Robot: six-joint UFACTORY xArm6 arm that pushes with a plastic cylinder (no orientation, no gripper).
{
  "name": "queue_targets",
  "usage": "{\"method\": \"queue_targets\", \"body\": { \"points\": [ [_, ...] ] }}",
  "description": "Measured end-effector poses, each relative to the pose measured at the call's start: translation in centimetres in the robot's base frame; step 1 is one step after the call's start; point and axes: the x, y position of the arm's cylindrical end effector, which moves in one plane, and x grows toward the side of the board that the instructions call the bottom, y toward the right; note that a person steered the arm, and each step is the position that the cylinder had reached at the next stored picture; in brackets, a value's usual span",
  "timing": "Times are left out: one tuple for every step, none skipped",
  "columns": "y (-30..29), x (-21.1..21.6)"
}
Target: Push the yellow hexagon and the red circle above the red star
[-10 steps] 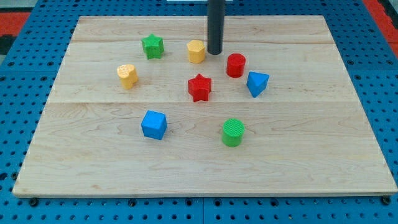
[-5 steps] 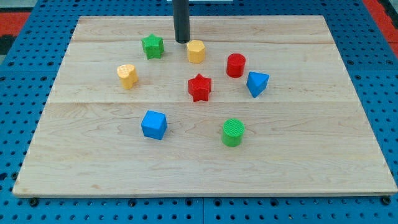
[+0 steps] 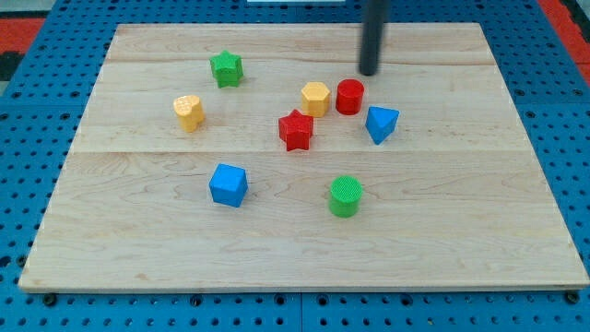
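Note:
The yellow hexagon sits just above and right of the red star, almost touching the red circle on its right. My tip is above and slightly right of the red circle, a small gap away, touching no block.
A green star lies at the upper left, a yellow heart-like block at the left, a blue cube at the lower left, a green cylinder below, and a blue block right of the red circle. The wooden board rests on a blue pegboard.
The yellow hexagon has moved right and down, now next to the red circle. My tip swung from left of the hexagon to the view's right, above the red circle.

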Motion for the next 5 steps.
{"method": "queue_targets", "body": {
  "points": [
    [-0.1, 4.6],
    [-7.0, 4.5],
    [-10.7, 4.4],
    [-5.3, 3.6],
    [-6.1, -1.1]
  ]
}}
